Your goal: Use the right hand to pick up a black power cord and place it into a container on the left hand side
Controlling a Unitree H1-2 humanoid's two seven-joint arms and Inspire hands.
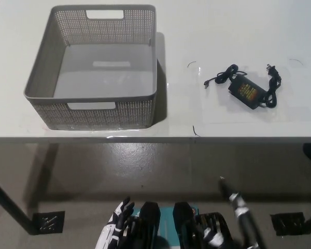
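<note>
The black power cord (pixel 249 88), a black adapter brick with its cable looped around it, lies on the right part of the white table (pixel 207 31). The grey perforated basket (pixel 46 78) stands on the table's left part and holds nothing. My black right hand (pixel 233 202) is low at the bottom right, below the table's front edge and well short of the cord. My white left hand (pixel 119 220) rests at the bottom left with its fingers apart, holding nothing.
The table's front edge (pixel 155 139) runs across the middle of the view, with grey floor below it. A dark table leg (pixel 10 207) slants at the lower left. Faint marks show on the table between basket and cord.
</note>
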